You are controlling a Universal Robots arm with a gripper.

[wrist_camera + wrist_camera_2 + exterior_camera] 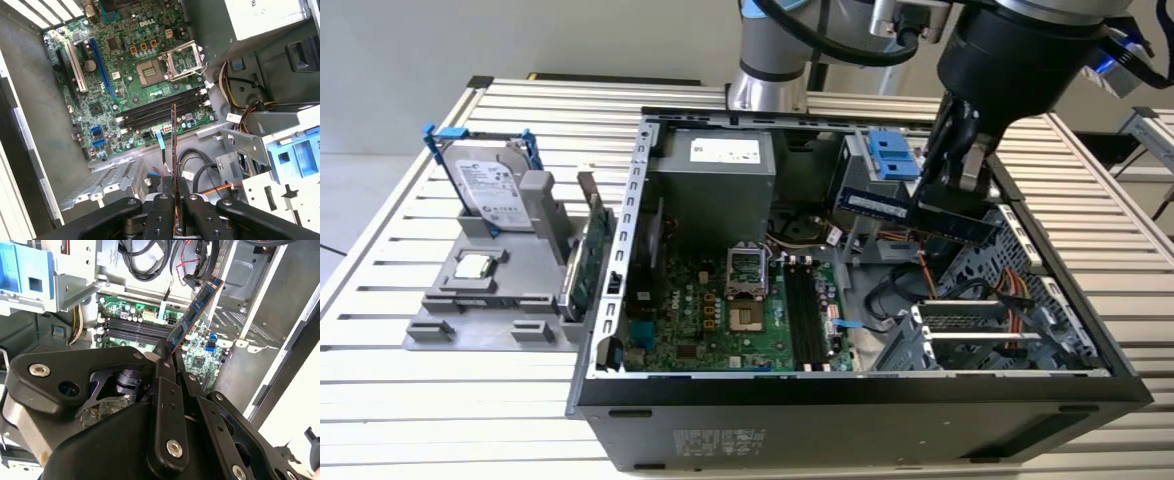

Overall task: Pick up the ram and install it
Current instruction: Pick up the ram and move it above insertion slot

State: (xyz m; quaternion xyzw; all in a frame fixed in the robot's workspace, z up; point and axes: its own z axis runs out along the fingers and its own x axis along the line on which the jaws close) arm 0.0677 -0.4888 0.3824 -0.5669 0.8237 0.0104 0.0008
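The gripper has its fingers pinched tight on the ram, holding it near its middle so the stick juts out on both sides. In the exterior view the ram hangs in the air above the open case, over the side towards the exterior view's right, near the blue drive bay and clear of the board. It lies tilted rather than level. In the first wrist view it shows edge-on (a thin dark line), with one end pointing towards the black slots beside the CPU socket; all the slots are bare. Outside the case, towards the exterior view's left, a hard drive and a green card stand upright in a grey holder
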